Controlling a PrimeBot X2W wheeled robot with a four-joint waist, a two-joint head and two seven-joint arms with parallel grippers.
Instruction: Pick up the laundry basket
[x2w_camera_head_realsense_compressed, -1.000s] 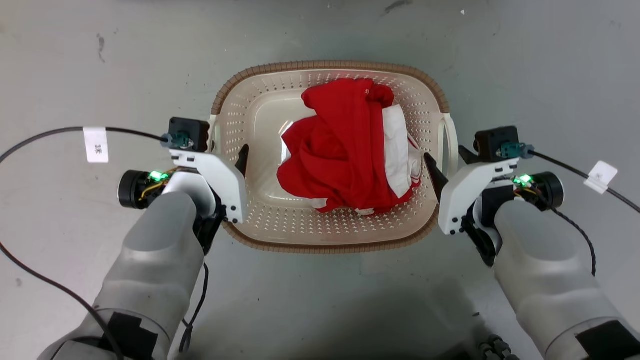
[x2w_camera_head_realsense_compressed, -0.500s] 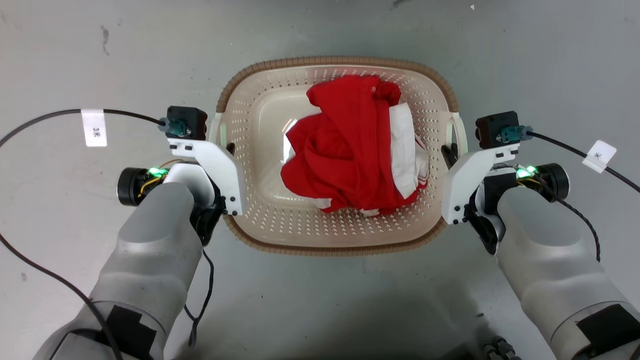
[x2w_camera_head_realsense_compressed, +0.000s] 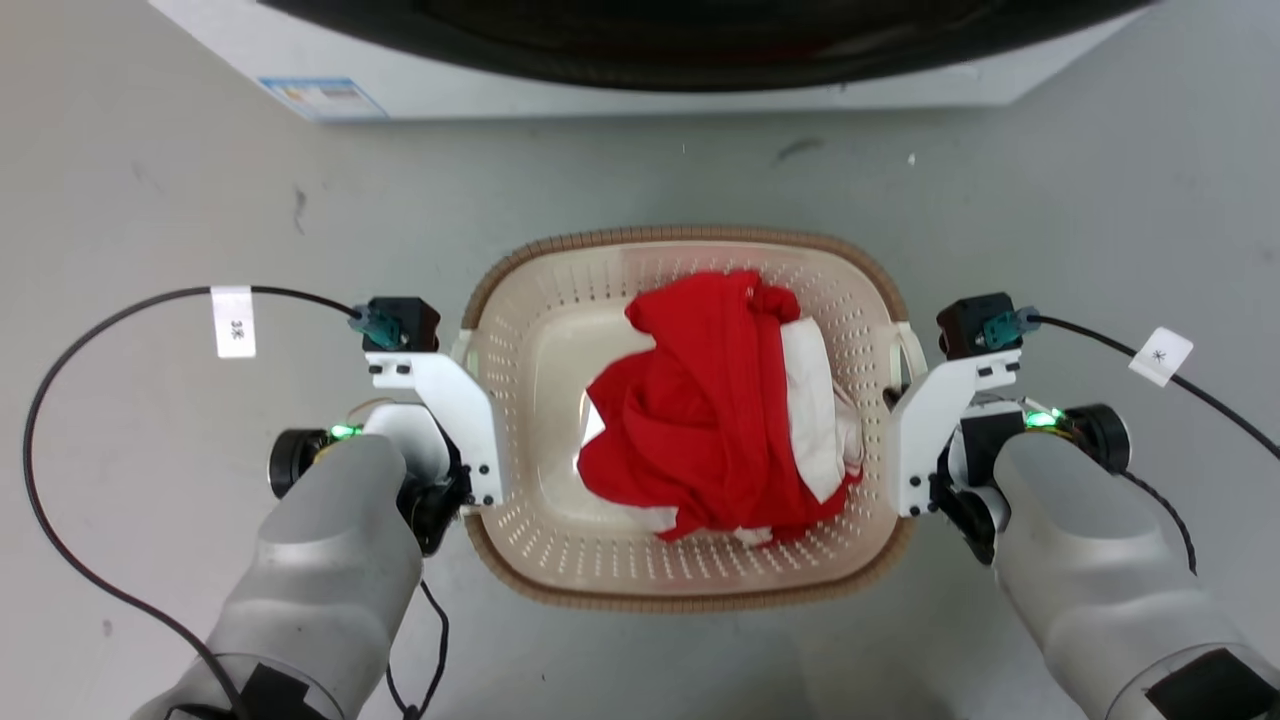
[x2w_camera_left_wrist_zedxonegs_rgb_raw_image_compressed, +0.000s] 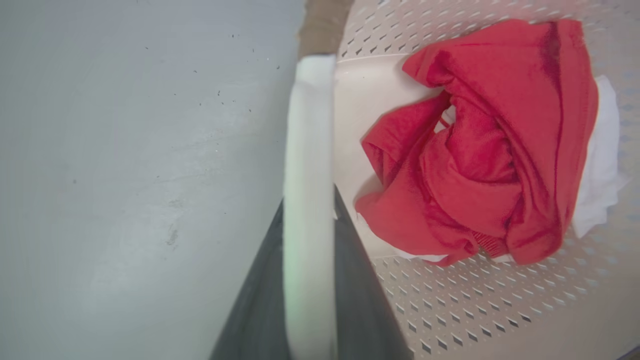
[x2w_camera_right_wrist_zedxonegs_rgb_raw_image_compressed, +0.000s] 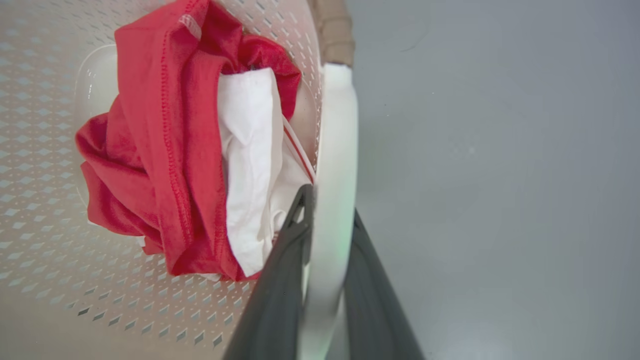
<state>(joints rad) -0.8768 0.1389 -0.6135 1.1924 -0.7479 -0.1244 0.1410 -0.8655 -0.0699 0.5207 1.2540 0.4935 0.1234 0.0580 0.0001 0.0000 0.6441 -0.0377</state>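
left hand (x2w_camera_left_wrist_zedxonegs_rgb_raw_image_compressed: 309, 200) pinches left handle (x2w_camera_left_wrist_zedxonegs_rgb_raw_image_compressed: 307, 125) | right hand (x2w_camera_right_wrist_zedxonegs_rgb_raw_image_compressed: 330, 200) pinches right handle (x2w_camera_right_wrist_zedxonegs_rgb_raw_image_compressed: 337, 125) | washer (x2w_camera_head_realsense_compressed: 600, 95) beyond laundry basket (x2w_camera_head_realsense_compressed: 690, 603)

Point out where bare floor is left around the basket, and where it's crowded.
Bare floor: the strip between the washing machine and the far rim of the laundry basket, and the patch between the forearms. Crowded: both basket sides, where the left gripper and right gripper clamp the handles, cables looping outward.

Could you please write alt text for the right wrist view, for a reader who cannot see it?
The right pincer clamps the white side handle of the laundry basket between its two dark fingers. Inside the basket lie crumpled red and white clothes; grey floor is to the right.
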